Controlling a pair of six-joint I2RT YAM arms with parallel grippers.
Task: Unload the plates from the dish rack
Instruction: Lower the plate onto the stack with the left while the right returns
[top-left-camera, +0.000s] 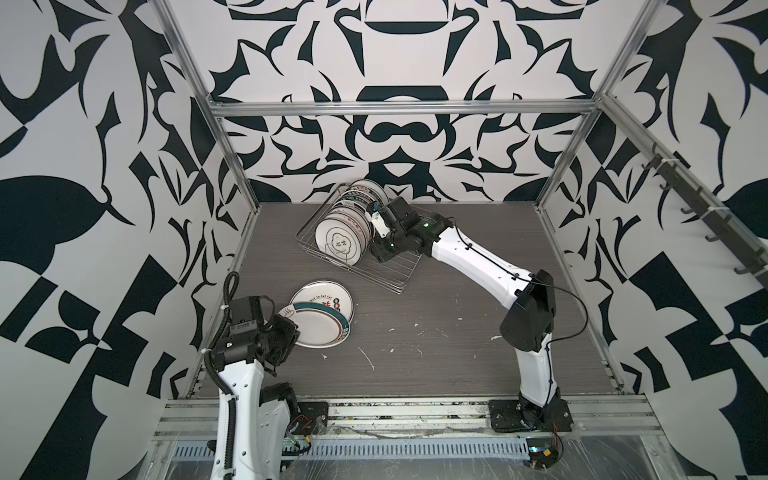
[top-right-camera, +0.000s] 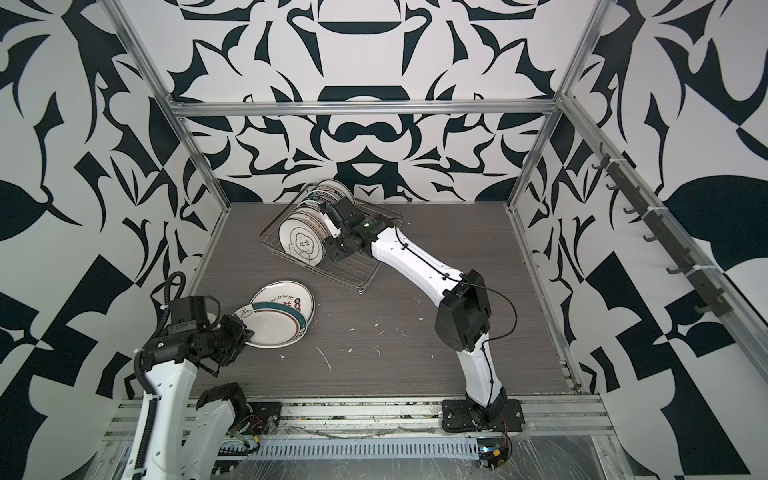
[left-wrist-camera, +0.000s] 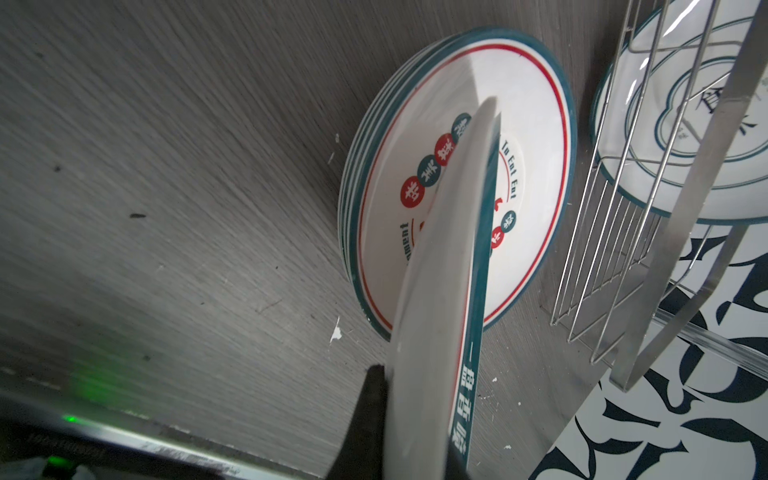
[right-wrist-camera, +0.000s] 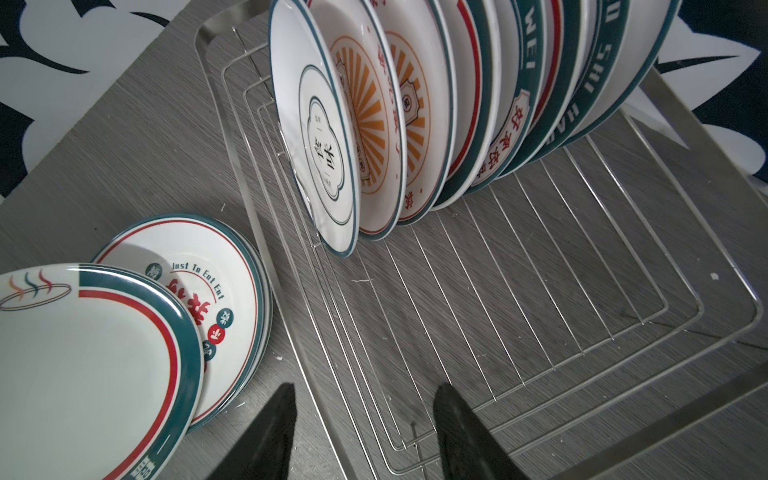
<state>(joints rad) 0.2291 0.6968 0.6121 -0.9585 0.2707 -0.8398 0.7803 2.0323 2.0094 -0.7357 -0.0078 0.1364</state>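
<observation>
The dish rack (top-left-camera: 397, 274) (top-right-camera: 359, 280) (right-wrist-camera: 623, 291) (left-wrist-camera: 615, 257) is a silver wire basket at the back middle of the table. Several plates (top-left-camera: 340, 243) (top-right-camera: 303, 245) (right-wrist-camera: 332, 166) stand on edge in a row in it. My right gripper (top-left-camera: 372, 216) (top-right-camera: 331, 216) (right-wrist-camera: 365, 390) hovers open beside that row, holding nothing. A stack of plates (top-left-camera: 322, 293) (top-right-camera: 284, 293) (left-wrist-camera: 532, 166) (right-wrist-camera: 232, 270) lies flat front left of the rack. My left gripper (top-left-camera: 291, 328) (top-right-camera: 246, 332) (left-wrist-camera: 415, 436) is shut on a teal-rimmed plate (top-left-camera: 318, 330) (top-right-camera: 276, 330) (left-wrist-camera: 440, 311) (right-wrist-camera: 83, 353), tilted and overlapping the stack.
Patterned walls and aluminium frame posts (top-left-camera: 239, 178) enclose the grey wood-grain table (top-left-camera: 457, 299). White flecks (top-left-camera: 368, 357) dot the front of the table. A rail of dark hooks (top-left-camera: 702, 208) runs along the right wall.
</observation>
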